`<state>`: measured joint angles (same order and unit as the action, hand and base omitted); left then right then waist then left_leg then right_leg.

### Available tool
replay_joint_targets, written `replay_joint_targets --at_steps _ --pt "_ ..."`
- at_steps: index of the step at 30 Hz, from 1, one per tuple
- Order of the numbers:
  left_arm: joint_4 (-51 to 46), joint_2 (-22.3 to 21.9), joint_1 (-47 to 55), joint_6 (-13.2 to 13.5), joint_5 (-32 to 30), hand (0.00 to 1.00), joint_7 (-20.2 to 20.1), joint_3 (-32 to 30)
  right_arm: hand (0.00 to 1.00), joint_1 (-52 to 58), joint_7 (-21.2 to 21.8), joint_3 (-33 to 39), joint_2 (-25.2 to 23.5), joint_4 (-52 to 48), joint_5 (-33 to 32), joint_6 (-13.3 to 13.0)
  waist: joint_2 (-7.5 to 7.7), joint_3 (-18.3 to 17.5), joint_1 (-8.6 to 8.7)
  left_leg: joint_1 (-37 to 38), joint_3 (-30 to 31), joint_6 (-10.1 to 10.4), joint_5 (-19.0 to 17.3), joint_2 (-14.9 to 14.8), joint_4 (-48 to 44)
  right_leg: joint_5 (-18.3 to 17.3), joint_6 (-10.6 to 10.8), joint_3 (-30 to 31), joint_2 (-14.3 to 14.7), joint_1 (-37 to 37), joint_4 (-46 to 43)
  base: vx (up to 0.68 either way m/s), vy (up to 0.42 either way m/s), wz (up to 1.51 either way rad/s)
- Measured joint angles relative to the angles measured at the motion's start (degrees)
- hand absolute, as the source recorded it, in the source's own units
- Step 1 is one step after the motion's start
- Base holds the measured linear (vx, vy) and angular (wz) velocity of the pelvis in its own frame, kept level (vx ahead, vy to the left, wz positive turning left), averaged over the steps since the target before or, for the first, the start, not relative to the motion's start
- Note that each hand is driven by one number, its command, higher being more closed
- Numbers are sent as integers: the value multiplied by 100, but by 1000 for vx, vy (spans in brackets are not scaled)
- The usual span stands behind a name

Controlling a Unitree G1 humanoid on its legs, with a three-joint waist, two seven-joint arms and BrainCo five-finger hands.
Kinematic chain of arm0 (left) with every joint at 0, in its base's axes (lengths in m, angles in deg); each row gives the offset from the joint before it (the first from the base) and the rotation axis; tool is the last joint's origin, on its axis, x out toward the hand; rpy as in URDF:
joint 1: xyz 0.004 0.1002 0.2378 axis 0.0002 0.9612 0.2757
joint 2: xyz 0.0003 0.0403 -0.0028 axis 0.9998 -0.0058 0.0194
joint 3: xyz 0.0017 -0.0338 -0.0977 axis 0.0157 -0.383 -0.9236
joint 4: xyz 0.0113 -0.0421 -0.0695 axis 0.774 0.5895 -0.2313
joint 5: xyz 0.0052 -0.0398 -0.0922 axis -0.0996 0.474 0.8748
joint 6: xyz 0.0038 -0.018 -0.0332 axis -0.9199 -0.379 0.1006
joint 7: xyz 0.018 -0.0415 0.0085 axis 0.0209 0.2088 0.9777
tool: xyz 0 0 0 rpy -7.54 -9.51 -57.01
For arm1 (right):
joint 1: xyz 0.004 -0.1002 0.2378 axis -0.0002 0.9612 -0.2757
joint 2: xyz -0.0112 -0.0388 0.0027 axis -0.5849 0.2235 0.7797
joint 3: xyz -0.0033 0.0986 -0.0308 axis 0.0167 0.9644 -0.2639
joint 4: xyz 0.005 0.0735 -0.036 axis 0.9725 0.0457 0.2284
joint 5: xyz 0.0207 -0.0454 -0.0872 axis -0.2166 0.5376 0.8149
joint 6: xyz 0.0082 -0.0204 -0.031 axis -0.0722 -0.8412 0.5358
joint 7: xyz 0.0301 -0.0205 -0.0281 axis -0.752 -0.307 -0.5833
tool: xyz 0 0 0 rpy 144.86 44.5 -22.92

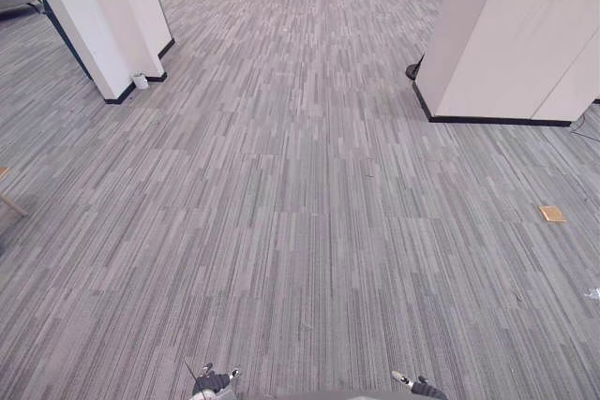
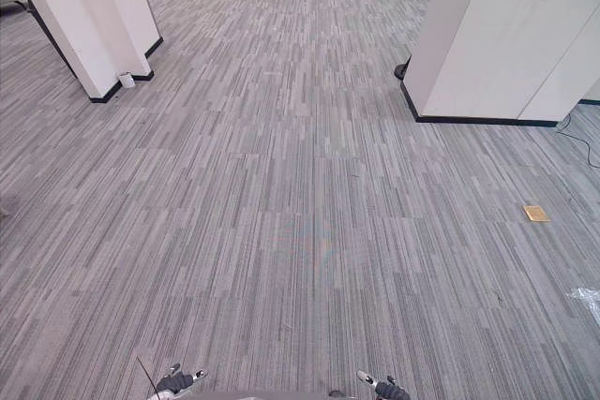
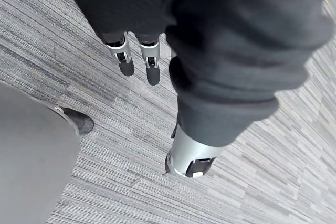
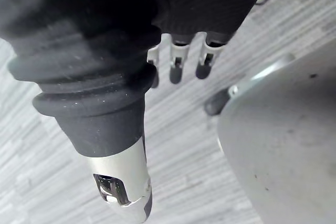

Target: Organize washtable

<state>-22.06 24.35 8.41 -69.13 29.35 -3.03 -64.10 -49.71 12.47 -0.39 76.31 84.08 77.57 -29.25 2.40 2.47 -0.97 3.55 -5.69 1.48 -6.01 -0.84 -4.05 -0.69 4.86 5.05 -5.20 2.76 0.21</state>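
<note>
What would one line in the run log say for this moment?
view: grey carpet floor, white pillar, white cabinet | left hand: open, holding nothing | right hand: open, holding nothing

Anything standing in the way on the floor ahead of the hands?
Nothing visible blocks the carpet straight ahead. A white pillar stands left, a white cabinet right, with a wide lane between. A small tan piece lies at right, outside that lane. The left hand and right hand are open and empty.
</note>
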Motion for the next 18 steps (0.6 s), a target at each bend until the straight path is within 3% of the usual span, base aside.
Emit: replay_joint_targets --at_steps 5,11,13,14,15,16,17,18 --pt "4 6 -4 50 -166 0 -24 60 0 -1 -20 -6 0 -11 0 -65 -45 23 5 -74 -36 30 9 -32 138 -55 -8 -85 -9 -110 69 0 0 0" --pt "7 82 -51 230 -300 0 -274 151 0 -76 -55 -45 -12 -54 201 -143 4 90 -16 -317 -114 -21 -135 -54 69 -199 103 -1437 -307 -229 -45 93 -13 8" --pt "71 160 -221 224 -399 0 -409 399 0 -93 -76 -33 -23 -174 226 -202 20 324 11 -437 -155 -89 -607 -72 -523 -772 265 -1724 -594 -517 -1195 176 42 31" --pt "90 157 -266 223 -396 0 -411 436 0 -90 -72 -32 -9 -179 222 -215 -38 357 1 -425 -165 -143 -689 -100 -560 -881 280 -1813 -679 -680 -1681 151 22 4" --pt "105 140 -284 217 -458 0 -408 522 0 -124 -30 -34 43 -259 203 -244 -77 447 -11 -276 -207 -173 -805 -116 -560 -887 267 -1925 -825 -1172 -2892 184 29 -16" --pt "98 165 -303 215 -501 0 -403 538 0 -219 -11 -34 50 -319 153 -307 -128 564 36 27 -192 -229 -879 -98 -493 -633 176 -1883 -1047 -1637 -4209 198 30 -18" --pt "107 156 -341 215 -531 0 -400 581 0 -250 -12 -33 96 -344 94 -322 -184 657 46 187 -209 -208 -939 -119 -505 -741 152 -1854 -1106 -1887 -4667 326 22 -21" --pt "113 231 -419 178 -651 0 -392 692 0 -279 -3 -83 126 -353 52 -324 -191 663 60 348 -239 -192 -1141 -280 -588 -1159 80 -1931 -1017 -2172 -4829 459 -29 -14"
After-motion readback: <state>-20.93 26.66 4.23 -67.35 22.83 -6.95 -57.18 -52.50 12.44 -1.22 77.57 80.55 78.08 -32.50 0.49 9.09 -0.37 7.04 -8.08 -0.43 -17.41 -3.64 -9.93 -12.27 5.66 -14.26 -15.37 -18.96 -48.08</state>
